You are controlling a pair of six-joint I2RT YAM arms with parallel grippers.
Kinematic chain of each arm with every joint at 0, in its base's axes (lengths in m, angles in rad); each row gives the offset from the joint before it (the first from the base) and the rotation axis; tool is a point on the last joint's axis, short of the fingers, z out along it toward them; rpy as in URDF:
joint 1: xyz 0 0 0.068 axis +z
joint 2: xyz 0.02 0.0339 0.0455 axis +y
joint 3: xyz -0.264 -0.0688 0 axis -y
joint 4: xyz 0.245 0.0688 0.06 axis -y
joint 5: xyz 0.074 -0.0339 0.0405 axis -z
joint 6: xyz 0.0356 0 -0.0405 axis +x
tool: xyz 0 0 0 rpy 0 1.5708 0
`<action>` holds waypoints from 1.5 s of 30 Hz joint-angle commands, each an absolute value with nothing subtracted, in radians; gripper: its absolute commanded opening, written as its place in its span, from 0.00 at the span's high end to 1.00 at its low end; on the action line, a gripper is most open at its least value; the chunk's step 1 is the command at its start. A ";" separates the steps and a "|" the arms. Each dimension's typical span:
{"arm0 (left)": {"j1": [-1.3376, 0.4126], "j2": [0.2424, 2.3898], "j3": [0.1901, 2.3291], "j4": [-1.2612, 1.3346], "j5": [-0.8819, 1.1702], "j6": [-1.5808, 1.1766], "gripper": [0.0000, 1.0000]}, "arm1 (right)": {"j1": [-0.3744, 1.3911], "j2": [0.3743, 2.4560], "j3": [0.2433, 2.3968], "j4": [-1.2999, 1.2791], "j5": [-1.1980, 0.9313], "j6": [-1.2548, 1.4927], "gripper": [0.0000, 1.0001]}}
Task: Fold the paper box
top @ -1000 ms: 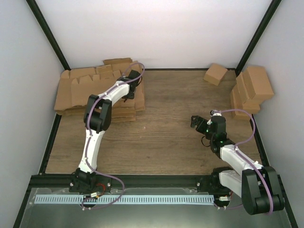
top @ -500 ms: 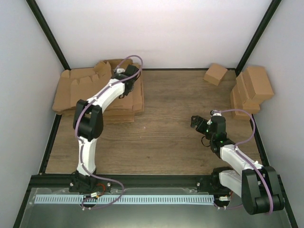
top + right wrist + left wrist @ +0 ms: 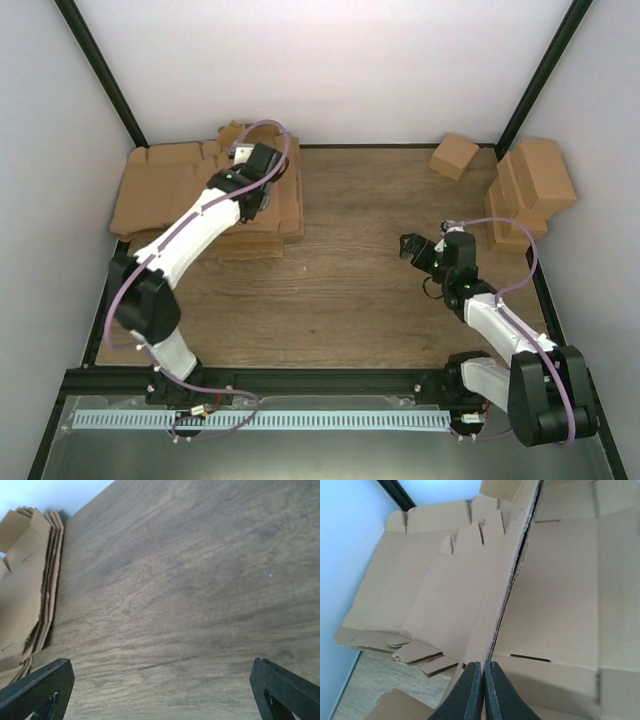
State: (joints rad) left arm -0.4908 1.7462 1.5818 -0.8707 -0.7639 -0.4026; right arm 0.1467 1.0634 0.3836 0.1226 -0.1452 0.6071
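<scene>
A stack of flat, unfolded paper box sheets (image 3: 165,190) lies at the table's back left. My left gripper (image 3: 252,203) reaches over the stack's right part. In the left wrist view its fingers (image 3: 470,690) are shut on the edge of one paper box sheet (image 3: 470,580), which stands tilted up off the stack (image 3: 560,595). My right gripper (image 3: 415,250) hovers open above bare wood at the right. The right wrist view shows only table between its fingertips (image 3: 35,687), with the stack's edge (image 3: 30,580) at far left.
Folded boxes (image 3: 535,185) are piled against the right wall, and one more (image 3: 453,155) sits at the back right. White walls and black frame posts close in the wooden table (image 3: 350,290).
My left gripper has shut on the sheet's edge, and the left arm's elbow has swung out to the left. The right arm has shifted only slightly.
</scene>
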 commanded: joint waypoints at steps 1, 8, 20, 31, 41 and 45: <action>-0.507 1.606 1.492 -0.780 -0.668 -0.342 0.94 | 0.152 1.092 0.468 0.075 -0.183 0.608 0.00; -0.495 1.676 1.425 -0.731 -0.377 -0.327 0.94 | 0.152 1.142 0.502 0.054 -0.228 0.605 0.00; -0.495 1.712 1.369 -0.655 -0.213 -0.250 0.41 | 0.153 1.180 0.530 0.033 -0.261 0.587 0.00; -0.497 1.887 1.414 -0.550 -0.193 -0.261 0.30 | 0.153 1.179 0.532 0.031 -0.263 0.579 0.00; -0.497 1.973 1.428 -0.547 -0.283 -0.270 0.40 | 0.153 1.174 0.531 0.028 -0.252 0.577 0.00; -0.497 1.988 1.430 -0.552 -0.280 -0.267 0.40 | 0.153 1.178 0.535 0.030 -0.253 0.577 0.00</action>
State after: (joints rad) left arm -0.4961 1.9640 1.4067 -0.5613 -0.2665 -0.2630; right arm 0.1474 1.1809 0.4908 0.0303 -0.2543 0.5846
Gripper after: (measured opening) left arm 0.598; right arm 0.997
